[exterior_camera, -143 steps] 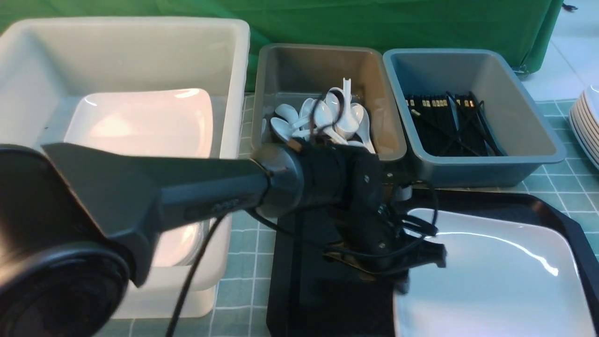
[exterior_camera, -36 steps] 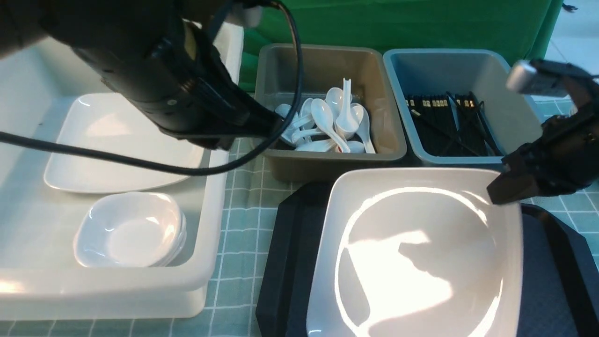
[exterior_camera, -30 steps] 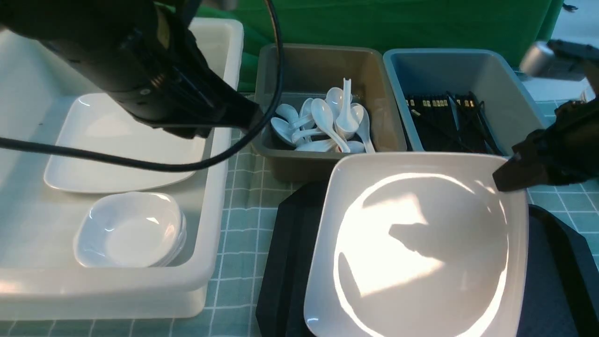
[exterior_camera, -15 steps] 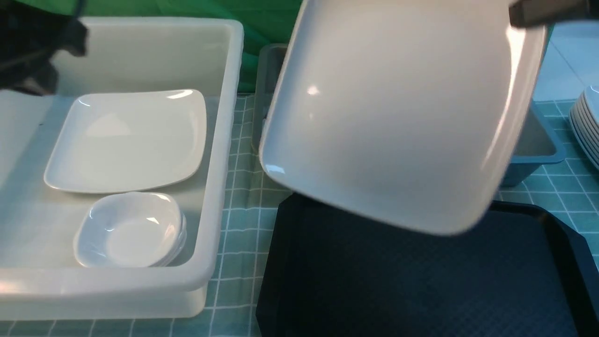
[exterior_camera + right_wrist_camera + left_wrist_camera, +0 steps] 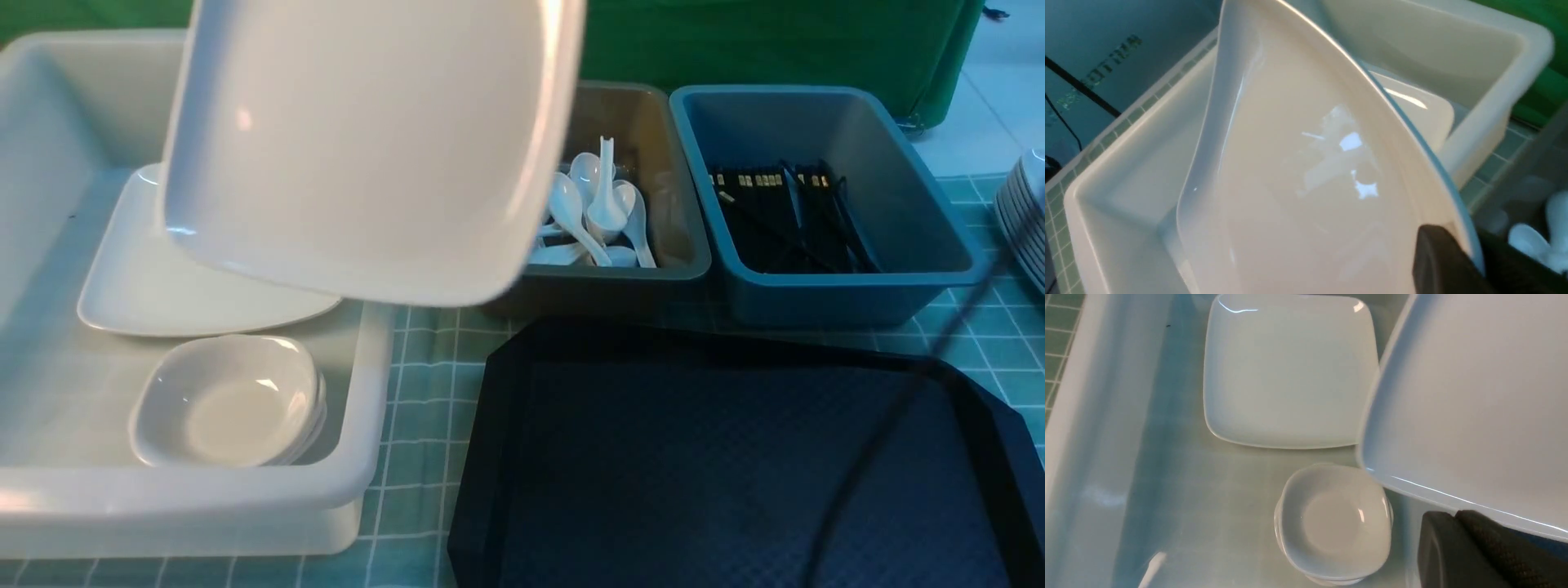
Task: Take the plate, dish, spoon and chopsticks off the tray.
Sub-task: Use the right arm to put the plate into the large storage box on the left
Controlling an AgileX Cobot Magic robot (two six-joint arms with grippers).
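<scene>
One large white plate (image 5: pixel 367 147) aloft and tilted, clear of the tray (image 5: pixel 735 457), hanging over the right part of the white tub (image 5: pixel 188 494). Seen from the front, also covering the left end of the grey tub (image 5: pixel 645 122). Pinched at the rim by the right fingers (image 5: pixel 1437 261): one dark finger on the glossy inner face in the right wrist view, another dark part behind the rim.

Of the left fingers (image 5: pixel 1437 547), two dark tips side by side below the plate's rim in the left wrist view. Pressed together, not gripping the plate; whether touching it, cannot tell.

Inside the white tub, flat on the bottom, a second white plate (image 5: pixel 139 278), partly hidden behind the held one. Just beside it on the near side, a stack of small dishes (image 5: pixel 224 400).

White spoons (image 5: pixel 600 204) heaped in the grey tub. Black chopsticks (image 5: pixel 784 212) with gold bands in the blue tub (image 5: pixel 898 188) to its right. Black tray flat on the green-checked table (image 5: pixel 424 392), in front of the two smaller tubs. More white plates (image 5: pixel 1024 220) stacked at the far right edge.
</scene>
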